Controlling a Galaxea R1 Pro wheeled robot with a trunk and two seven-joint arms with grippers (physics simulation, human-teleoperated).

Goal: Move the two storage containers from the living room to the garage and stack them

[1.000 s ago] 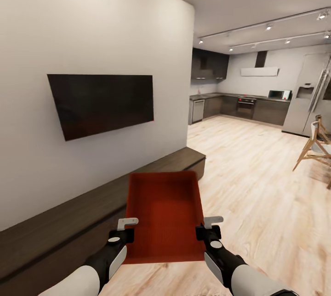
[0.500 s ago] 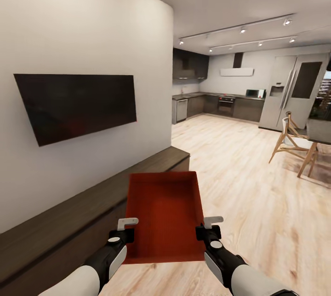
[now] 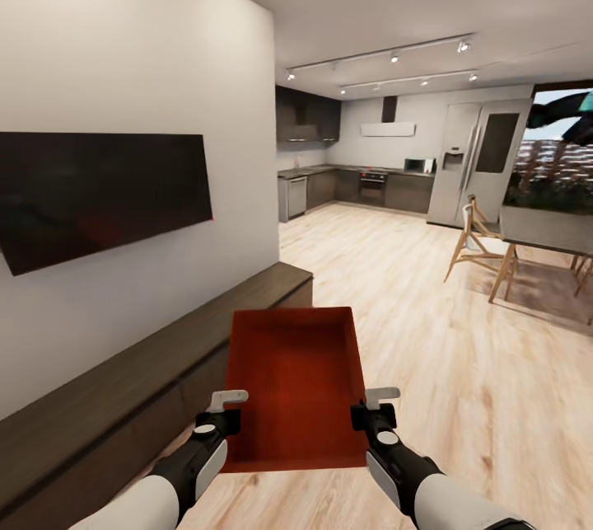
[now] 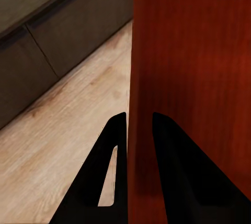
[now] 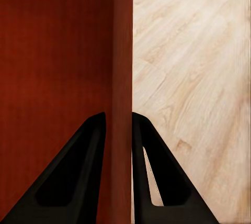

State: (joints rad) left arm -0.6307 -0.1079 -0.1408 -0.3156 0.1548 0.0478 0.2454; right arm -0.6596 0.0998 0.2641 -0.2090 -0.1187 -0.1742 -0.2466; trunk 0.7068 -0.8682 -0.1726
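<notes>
Red-orange plastic forms the storage container, a shallow rectangular box with thin low walls and a finely ribbed flat bottom, carried level in front of the robot above the floor. The left gripper pinches its left wall and the right gripper pinches its right wall, each about midway along the wall. In the left wrist view the two black tapered fingers stand either side of the thin red wall, closed against it; the right wrist view shows the right gripper's fingers clamped the same way on the opposite wall.

Under the box runs a light wood plank floor with visible grain. Just left of it stands a long low cabinet of dark matte wood, set against a plain white wall that carries a flat black television. Well beyond lies a kitchen with dark cabinets, a steel refrigerator and ceiling track lights. At the right stand a wooden chair and a table.
</notes>
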